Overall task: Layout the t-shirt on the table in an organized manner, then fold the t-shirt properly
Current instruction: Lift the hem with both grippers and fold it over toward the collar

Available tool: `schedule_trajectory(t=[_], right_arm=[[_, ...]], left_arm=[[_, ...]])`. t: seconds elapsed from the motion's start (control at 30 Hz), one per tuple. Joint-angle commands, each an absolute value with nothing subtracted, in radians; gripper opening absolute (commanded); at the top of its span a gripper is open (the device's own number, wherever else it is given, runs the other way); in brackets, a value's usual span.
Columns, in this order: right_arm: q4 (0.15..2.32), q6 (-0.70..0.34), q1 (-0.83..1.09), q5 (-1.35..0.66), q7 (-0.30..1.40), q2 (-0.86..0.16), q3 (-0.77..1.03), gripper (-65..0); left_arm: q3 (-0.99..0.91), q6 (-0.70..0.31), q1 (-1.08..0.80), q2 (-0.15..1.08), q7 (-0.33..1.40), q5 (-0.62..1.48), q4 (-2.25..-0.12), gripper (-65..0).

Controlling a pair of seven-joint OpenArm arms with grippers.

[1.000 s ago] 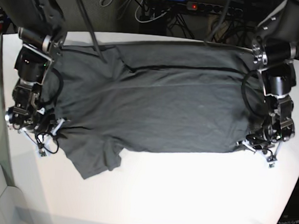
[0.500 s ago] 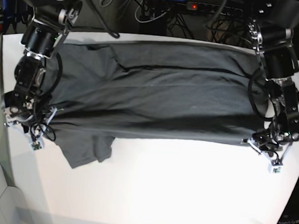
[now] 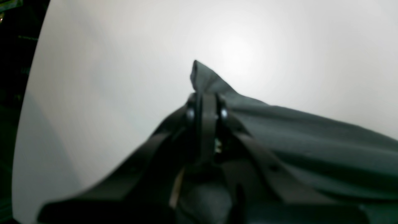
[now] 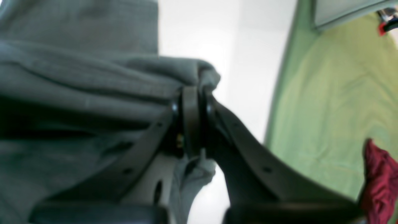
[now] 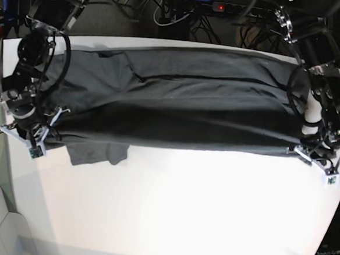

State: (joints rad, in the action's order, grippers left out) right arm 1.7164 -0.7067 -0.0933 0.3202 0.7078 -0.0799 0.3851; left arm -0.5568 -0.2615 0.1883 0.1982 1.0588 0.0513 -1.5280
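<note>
**Q:** Where does the t-shirt [image 5: 178, 99] lie, and what holds it?

**A:** It is stretched across the far half of the table [image 5: 182, 210], running side to side in the base view. The left gripper [image 5: 311, 156], on that view's right, is clamped on one near corner of the cloth. The right gripper [image 5: 32, 131], on that view's left, is clamped on the opposite near corner. In each wrist view the jaws stand pressed together with a tuft of grey fabric poking out past them. One sleeve [image 5: 95, 152] hangs loose below the taut near edge, resting on the table beside the right gripper.

**Q:** How is the garment likely to handle?

**A:** As a soft, light, limp sheet. It sags and creases between the two held points, and long wrinkles run along its length. It has no stiffness of its own, so any unsupported part will probably droop or drag. It seems neither fragile nor slippery against the matte tabletop.

**Q:** Where is it best taken?

**A:** At corners and hems, pinched through the full thickness, as here. The loose sleeve would likely need a separate pinch near its hem to spread flat.
</note>
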Motion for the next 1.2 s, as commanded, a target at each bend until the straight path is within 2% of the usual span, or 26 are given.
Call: schedule_trajectory(t=[0.0, 0.23, 0.6, 0.77, 1.17], right_arm=[[1.753, -0.698, -0.093, 0.315, 0.691, -0.09, 0.387, -65.0], [1.89, -0.698, 0.027, 0.311, 0.691, -0.064, 0.39, -65.0], [1.959, -0.698, 0.182, 0.312, 0.684, -0.044, 0.392, -65.0], [1.959, -0.698, 0.234, 0.312, 0.682, -0.044, 0.392, -65.0], [1.956, -0.698, 0.286, 0.312, 0.68, -0.079, 0.389, -65.0]], left_arm=[[-0.565, -0.255, 0.185, 0.213, 1.049, 0.044, -1.569, -64.7], [-0.568, -0.255, 0.048, 0.183, 1.05, 0.044, -1.741, -64.7], [-0.568, -0.255, -0.085, 0.168, 1.201, 0.044, -1.948, -64.7], [-0.568, -0.255, -0.127, 0.174, 1.259, 0.044, -1.969, -64.7], [-0.568, -0.255, -0.206, 0.236, 1.257, 0.042, -1.969, -64.7]])
